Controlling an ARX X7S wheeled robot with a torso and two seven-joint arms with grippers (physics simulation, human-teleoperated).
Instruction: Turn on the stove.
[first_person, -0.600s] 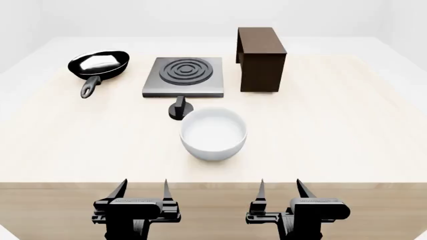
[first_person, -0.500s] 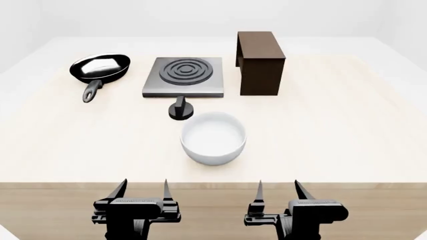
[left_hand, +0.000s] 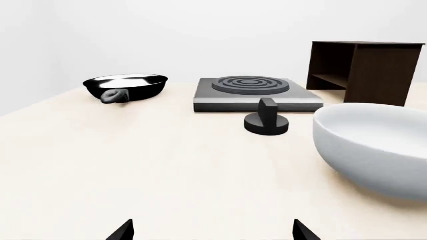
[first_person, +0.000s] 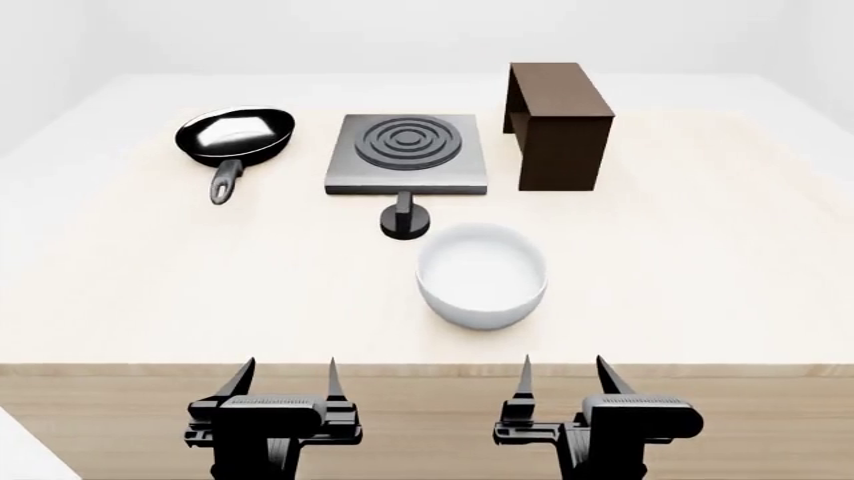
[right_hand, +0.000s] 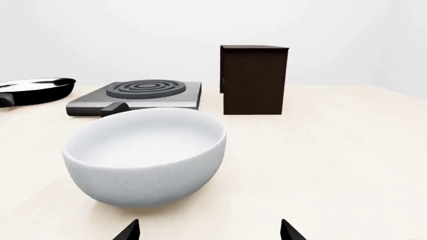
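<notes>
The stove is a flat grey square hotplate with dark ring burner at the table's far middle; it also shows in the left wrist view and the right wrist view. Its black lever knob stands just in front of it, upright on a round base, also in the left wrist view. My left gripper and right gripper are both open and empty at the table's near edge, far from the knob.
A white bowl sits between the knob and my right gripper. A black frying pan lies left of the stove. A dark brown box shelf stands right of it. The light wooden table spans the view.
The head view has shifted, so all table objects now appear further right. The grippers hold the same pose, still open.
</notes>
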